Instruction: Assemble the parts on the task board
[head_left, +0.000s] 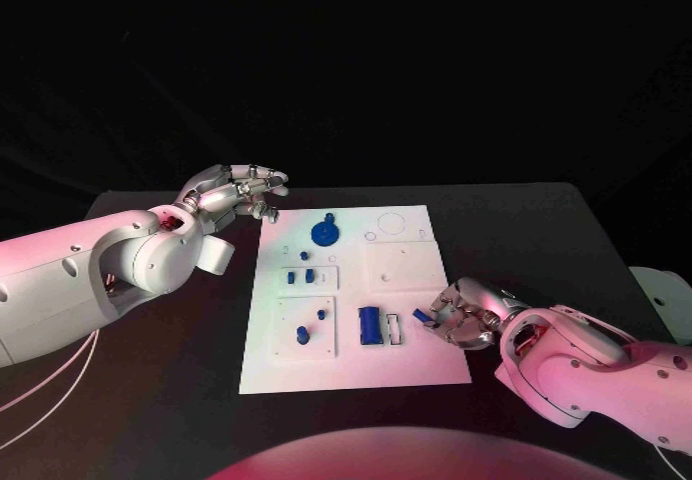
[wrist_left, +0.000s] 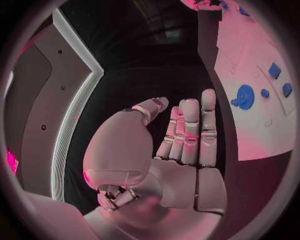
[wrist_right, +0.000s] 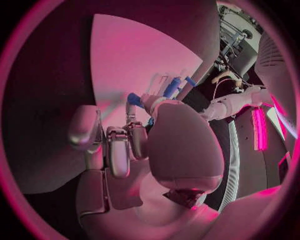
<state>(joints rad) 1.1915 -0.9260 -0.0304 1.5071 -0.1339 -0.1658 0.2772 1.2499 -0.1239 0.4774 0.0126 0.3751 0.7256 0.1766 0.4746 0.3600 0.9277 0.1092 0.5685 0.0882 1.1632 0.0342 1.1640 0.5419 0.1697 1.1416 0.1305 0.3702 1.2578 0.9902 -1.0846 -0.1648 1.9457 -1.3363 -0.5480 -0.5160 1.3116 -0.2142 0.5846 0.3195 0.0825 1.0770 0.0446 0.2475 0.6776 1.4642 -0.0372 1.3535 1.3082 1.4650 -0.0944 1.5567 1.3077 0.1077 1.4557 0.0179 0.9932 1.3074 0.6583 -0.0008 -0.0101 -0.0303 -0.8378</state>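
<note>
Right hand (head_left: 464, 315) pinches blue part (head_left: 423, 316) over task board (head_left: 418, 362).

A black table (head_left: 534, 225) carries the white task board (head_left: 411, 350) at its middle

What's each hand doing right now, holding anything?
Left hand: open, holding nothing, off the task board's far left corner.
Right hand: pinches a small blue part at the board's right edge.

Robotics lab or test cell. Black table (head_left: 519, 225) against black backdrop, upper half of head view. White task board (head_left: 411, 355) at centre; cabling and equipment at the rim of the right wrist view.
</note>
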